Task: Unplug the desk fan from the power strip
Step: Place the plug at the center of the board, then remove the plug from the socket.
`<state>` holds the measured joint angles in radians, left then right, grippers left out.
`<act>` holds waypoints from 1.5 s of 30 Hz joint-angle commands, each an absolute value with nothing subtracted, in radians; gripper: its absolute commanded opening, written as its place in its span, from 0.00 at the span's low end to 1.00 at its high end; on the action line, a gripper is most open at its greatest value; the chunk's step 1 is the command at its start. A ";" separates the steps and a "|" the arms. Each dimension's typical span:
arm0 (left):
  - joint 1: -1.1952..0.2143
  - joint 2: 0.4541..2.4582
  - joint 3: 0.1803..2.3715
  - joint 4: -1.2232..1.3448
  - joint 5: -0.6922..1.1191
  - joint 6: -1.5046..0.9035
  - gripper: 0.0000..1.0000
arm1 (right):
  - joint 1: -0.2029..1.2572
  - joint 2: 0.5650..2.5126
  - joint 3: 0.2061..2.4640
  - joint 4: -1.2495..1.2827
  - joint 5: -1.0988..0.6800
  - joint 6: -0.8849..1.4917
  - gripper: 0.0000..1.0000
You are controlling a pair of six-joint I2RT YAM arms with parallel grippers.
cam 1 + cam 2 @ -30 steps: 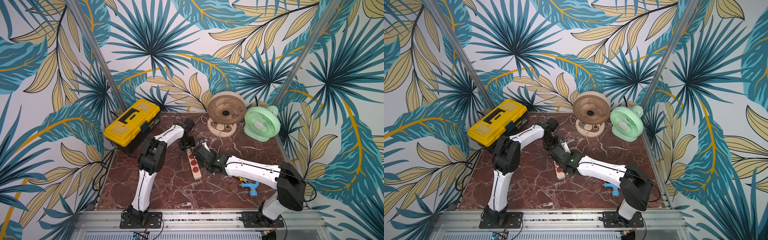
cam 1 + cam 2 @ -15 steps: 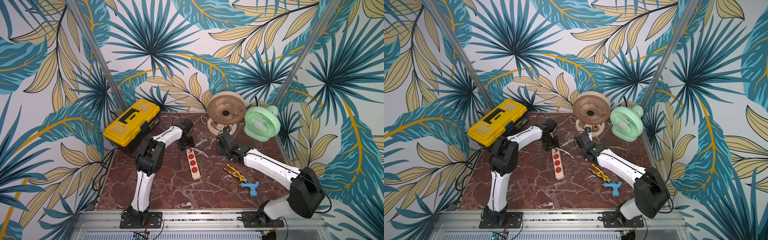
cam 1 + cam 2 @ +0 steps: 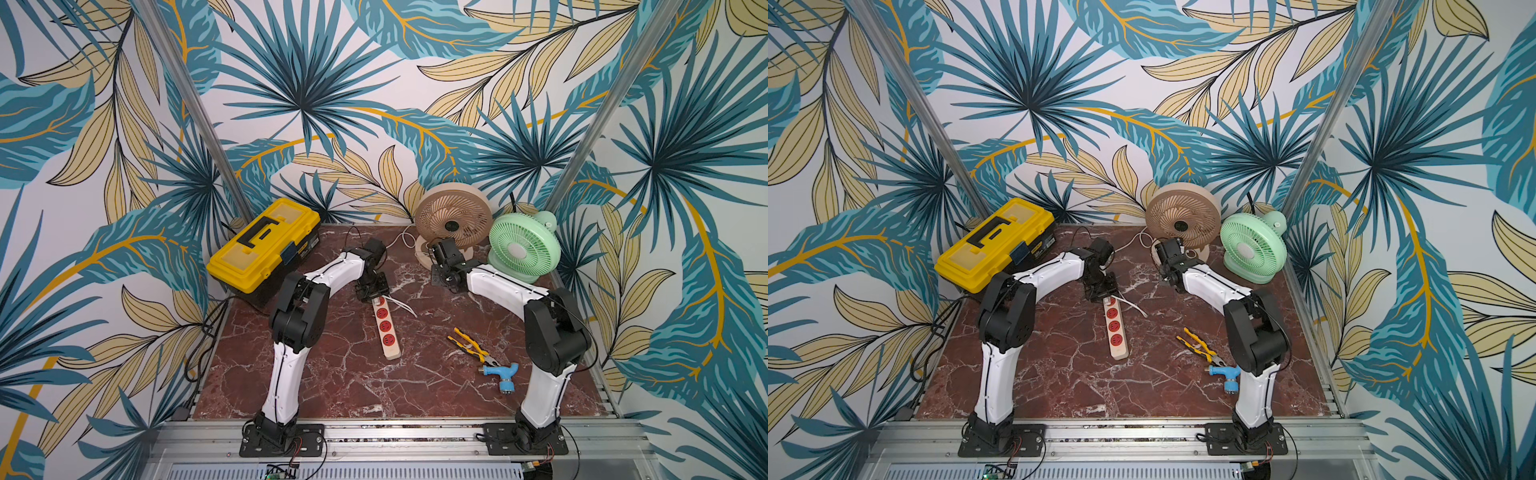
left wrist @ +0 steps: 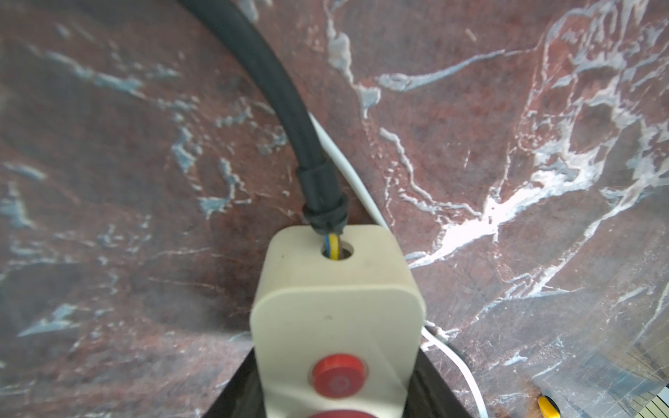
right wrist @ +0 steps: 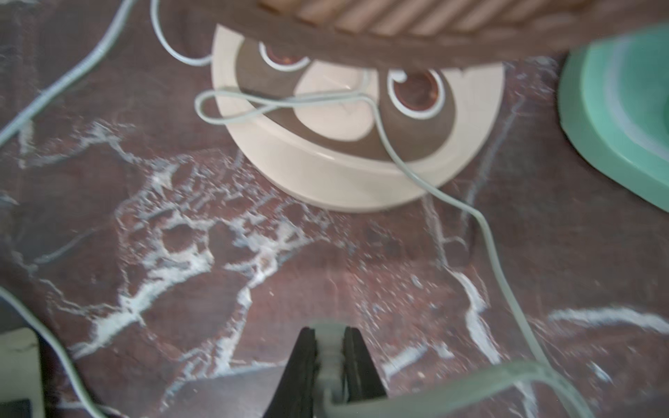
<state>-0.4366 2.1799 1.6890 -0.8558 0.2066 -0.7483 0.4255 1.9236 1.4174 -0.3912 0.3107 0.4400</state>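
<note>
I see plug [image 5: 327, 362] out now: right gripper [image 5: 328, 333] clenched on it by the fan [image 3: 453, 220]; left gripper [image 3: 371, 291] still clamps strip [image 3: 387, 332]. Basically done.

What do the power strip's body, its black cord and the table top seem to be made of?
The power strip looks like moulded plastic: cream, smooth and matte, with rounded corners. Its black cord looks like rubber or soft plastic sheathing, dull and bending in a curve. The table top looks like red-brown marble with white veins, though it may be a printed imitation.
</note>
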 commanded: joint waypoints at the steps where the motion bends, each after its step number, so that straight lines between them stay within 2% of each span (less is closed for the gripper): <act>1: -0.420 2.269 1.629 -0.884 0.127 -0.703 0.00 | 0.428 2.022 1.537 -0.424 0.244 0.415 0.00; 8: -0.420 2.266 1.639 -0.897 0.122 -0.699 0.00 | 0.427 2.213 1.726 -0.515 0.226 0.434 0.00; 10: -0.420 2.265 1.640 -0.900 0.120 -0.698 0.00 | 0.427 2.226 1.730 -0.518 0.225 0.441 0.05; 16: -0.420 2.268 1.646 -0.900 0.124 -0.697 0.00 | 0.425 2.158 1.632 -0.456 0.198 0.447 0.56; 18: -0.420 2.270 1.650 -0.903 0.124 -0.697 0.00 | 0.426 2.123 1.592 -0.433 0.196 0.445 0.65; 21: -0.420 2.273 1.656 -0.904 0.129 -0.698 0.00 | 0.426 2.074 1.543 -0.408 0.190 0.435 0.74; 26: -0.417 2.276 1.660 -0.898 0.142 -0.698 0.00 | 0.434 1.987 1.460 -0.371 0.170 0.433 0.80; 33: -0.415 2.274 1.659 -0.887 0.168 -0.693 0.01 | 0.481 1.850 1.349 -0.345 0.171 0.425 0.80; 42: -0.410 2.261 1.657 -0.873 0.204 -0.690 0.33 | 0.538 1.711 1.221 -0.303 0.165 0.438 0.80; 45: -0.406 2.252 1.656 -0.863 0.217 -0.689 0.48 | 0.545 1.679 1.192 -0.295 0.161 0.445 0.80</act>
<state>-0.4217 2.1815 1.6932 -0.8608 0.2489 -0.7258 0.5388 1.7191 1.2293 -0.3183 0.1669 0.4339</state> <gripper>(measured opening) 0.504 0.803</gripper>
